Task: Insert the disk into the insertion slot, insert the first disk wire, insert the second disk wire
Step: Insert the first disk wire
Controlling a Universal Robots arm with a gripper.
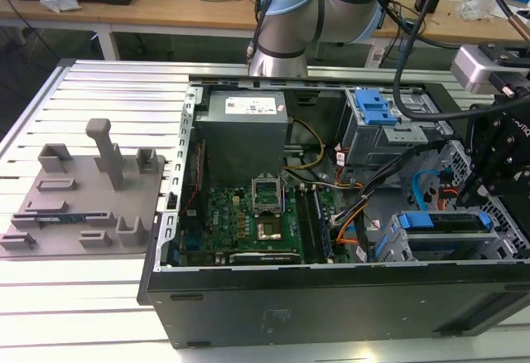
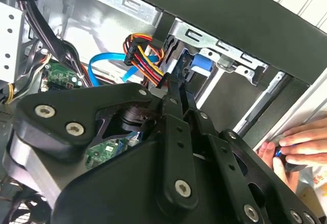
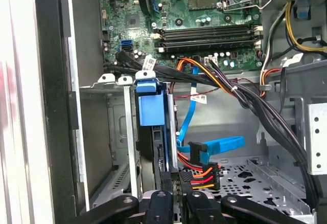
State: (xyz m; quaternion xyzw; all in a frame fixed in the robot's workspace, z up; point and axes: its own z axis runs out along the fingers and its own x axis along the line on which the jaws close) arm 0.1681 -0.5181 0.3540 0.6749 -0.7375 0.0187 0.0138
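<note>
The disk sits in the insertion slot [image 1: 396, 245], a grey perforated cage at the case's front corner on the exterior view's right. Its blue carrier [image 1: 439, 220] lines up with the cage. In the first wrist view the disk stands edge-on, its blue carrier tab [image 3: 152, 101] showing beside the cage wall [image 3: 115, 132]. My gripper [image 3: 173, 187] hangs over the disk's end, fingers drawn together on the black plug of a red, orange and yellow disk wire [image 3: 202, 175]. The second wrist view has the gripper [image 2: 176, 81] by that wire bundle [image 2: 145, 55]. A blue flat disk wire [image 3: 219, 144] lies loose beside it.
A thick black cable bundle [image 3: 255, 101] crosses the case near the slot. A person's hand [image 2: 296, 144] rests outside the case wall. Inside are the motherboard [image 1: 248, 214], a grey power-supply box [image 1: 246, 127] and a taller cage with a blue latch [image 1: 377, 114]. A grey fixture plate [image 1: 83, 189] lies outside.
</note>
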